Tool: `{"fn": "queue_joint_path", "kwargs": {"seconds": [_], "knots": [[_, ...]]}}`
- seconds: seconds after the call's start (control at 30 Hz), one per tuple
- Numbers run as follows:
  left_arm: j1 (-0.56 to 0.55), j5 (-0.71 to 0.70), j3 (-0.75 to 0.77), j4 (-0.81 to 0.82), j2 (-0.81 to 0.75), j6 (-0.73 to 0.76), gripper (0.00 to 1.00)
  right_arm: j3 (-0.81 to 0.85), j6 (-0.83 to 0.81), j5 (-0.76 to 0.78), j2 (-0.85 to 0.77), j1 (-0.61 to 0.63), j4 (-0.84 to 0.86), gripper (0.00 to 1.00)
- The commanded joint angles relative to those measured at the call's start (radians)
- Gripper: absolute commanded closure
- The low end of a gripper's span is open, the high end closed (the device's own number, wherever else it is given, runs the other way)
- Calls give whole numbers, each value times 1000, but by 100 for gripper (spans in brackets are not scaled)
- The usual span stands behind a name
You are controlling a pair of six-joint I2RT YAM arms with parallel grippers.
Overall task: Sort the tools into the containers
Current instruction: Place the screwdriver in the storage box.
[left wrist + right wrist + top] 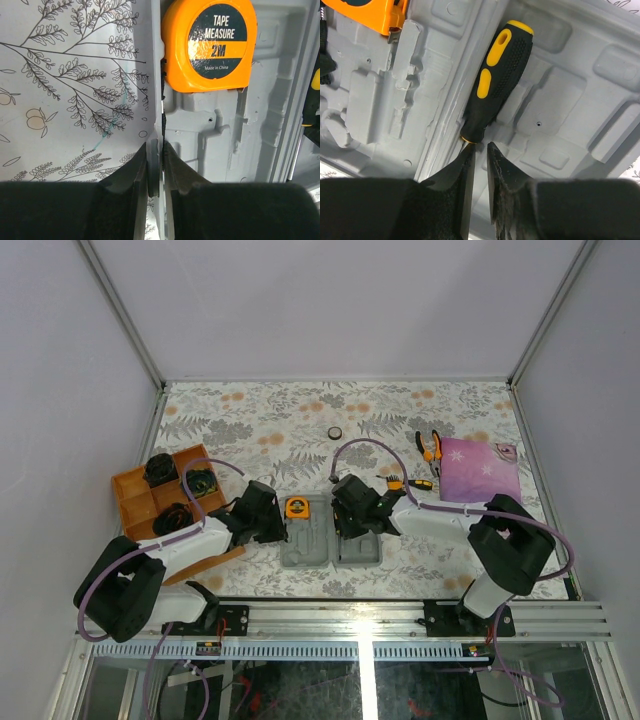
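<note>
Evidently the screwdriver (495, 85) is being stowed: it lies along the middle ridge of the grey case (570, 100), the left gripper (156, 150) pinching the case rim, the right gripper (480, 150) narrow at its shaft, hold unclear, so seating it comes next.

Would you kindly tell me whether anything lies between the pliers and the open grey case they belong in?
Yes. The bit set lies between the pliers and the case, and the right claw is over the case's right half, by the screwdriver.
</note>
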Motion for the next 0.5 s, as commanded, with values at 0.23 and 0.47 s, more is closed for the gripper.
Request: {"fn": "queue_joint_path", "kwargs": {"seconds": [0.23, 0.47], "knots": [[-3, 1, -19, -35, 17, 26, 88, -81, 117, -1, 89, -19, 75, 85], [-3, -36, -3, -68, -12, 16, 88, -90, -106, 87, -98, -19, 52, 56]]}}
